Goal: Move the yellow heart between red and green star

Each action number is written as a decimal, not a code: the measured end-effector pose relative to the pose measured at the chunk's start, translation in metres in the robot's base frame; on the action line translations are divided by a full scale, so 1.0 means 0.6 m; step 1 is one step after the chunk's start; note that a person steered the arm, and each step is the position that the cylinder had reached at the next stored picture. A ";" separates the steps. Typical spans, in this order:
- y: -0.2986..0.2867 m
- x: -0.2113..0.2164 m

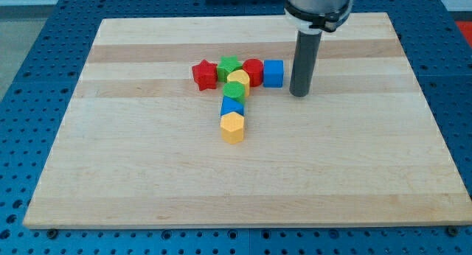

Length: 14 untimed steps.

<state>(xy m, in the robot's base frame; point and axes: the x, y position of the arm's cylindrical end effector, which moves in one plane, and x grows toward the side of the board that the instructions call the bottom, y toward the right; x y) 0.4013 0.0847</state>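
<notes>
No text, label, brand, number or sign is being shown legibly anywhere: nothing readable is being displayed on the pale wooden worktop (pixel 147 174), on the small coloured plastic blocks, or on the blue perforated base (pixel 37 100) beneath.

Heart (pixel 238 81) sits below star (pixel 228 65) (touching), tip (pixel 298 93) right.

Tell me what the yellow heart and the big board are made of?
The yellow heart looks like plastic: bright even colour with fine ridges on top, maybe printed. The board looks like pale wood: long grain stripes, smooth matte finish.
</notes>
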 end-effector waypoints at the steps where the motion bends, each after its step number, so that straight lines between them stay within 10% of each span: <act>1: -0.042 0.003; 8: -0.254 0.004; 14: -0.251 0.004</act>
<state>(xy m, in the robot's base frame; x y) 0.4036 -0.0658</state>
